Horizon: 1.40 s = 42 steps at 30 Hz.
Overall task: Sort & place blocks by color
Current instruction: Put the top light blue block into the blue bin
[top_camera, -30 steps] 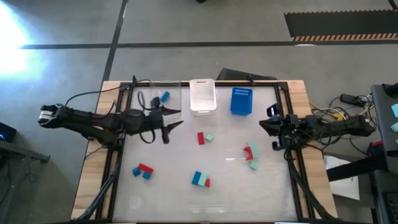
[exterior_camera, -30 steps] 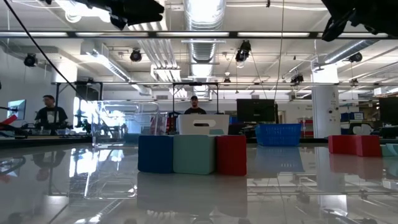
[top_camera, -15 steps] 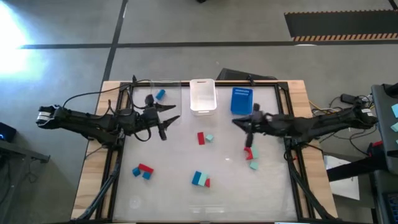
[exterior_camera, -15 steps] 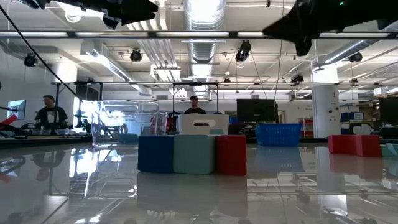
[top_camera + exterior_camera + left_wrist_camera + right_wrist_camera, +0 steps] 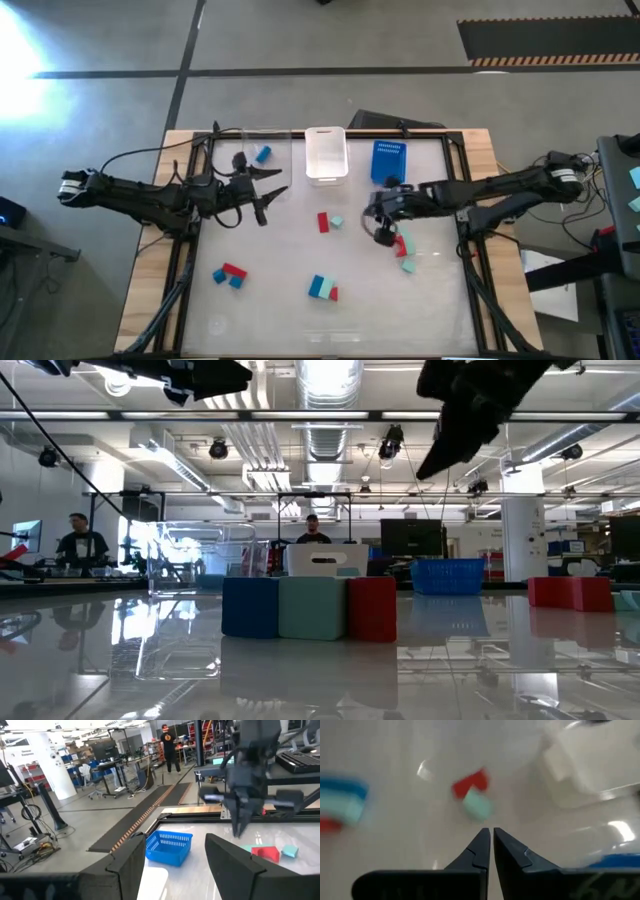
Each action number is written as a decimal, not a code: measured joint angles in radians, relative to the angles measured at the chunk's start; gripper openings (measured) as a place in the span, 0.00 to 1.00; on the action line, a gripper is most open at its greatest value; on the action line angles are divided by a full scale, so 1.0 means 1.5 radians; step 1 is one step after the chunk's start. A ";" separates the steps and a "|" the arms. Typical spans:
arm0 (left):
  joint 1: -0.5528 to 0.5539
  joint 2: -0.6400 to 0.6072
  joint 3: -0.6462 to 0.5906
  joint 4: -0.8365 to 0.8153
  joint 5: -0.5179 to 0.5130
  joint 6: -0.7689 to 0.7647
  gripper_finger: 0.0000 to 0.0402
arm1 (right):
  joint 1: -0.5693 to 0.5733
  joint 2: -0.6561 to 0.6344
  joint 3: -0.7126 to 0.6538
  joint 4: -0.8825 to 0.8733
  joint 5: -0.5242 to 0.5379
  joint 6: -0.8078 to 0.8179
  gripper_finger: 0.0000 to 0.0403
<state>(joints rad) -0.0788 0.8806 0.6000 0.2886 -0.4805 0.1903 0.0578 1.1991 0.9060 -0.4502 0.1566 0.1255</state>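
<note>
Small red, blue and mint-teal blocks lie in groups on the table: a red and teal pair point(image 5: 329, 222) in the middle, another red and teal group point(image 5: 404, 252) to its right, a blue and red group point(image 5: 229, 274) at near left, and a teal, blue and red row point(image 5: 321, 289) at the near middle. One blue block point(image 5: 263, 154) lies in the clear bin. My right gripper point(image 5: 382, 228) is shut, slants down above the table between the two red and teal groups, and holds nothing. My left gripper point(image 5: 284, 182) stands open and level beside the clear bin, with nothing in it.
Three bins stand along the far edge: a clear bin point(image 5: 250, 158), a white bin point(image 5: 326, 153) and a blue basket point(image 5: 388, 162). A black frame borders the table. People stand in the room behind it point(image 5: 313, 530).
My right gripper has swung from the table's right edge toward the middle, sinking and tipping from level to slanting down over the blocks. Its fingers have stayed shut. No block has moved.
</note>
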 joint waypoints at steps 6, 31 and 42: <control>0.000 0.000 0.000 0.001 0.000 0.001 0.47 | -0.057 0.101 0.076 -0.012 -0.128 -0.109 0.03; 0.000 0.000 -0.001 0.001 0.001 0.006 0.47 | -0.137 0.435 0.313 -0.151 -0.189 -0.476 0.61; 0.000 0.001 -0.002 0.001 0.001 0.006 0.47 | -0.114 0.446 0.316 -0.120 -0.193 -0.556 0.64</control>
<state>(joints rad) -0.0791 0.8814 0.5968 0.2905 -0.4797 0.1995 -0.1128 1.8687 1.3804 -0.6297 -0.1329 -0.7086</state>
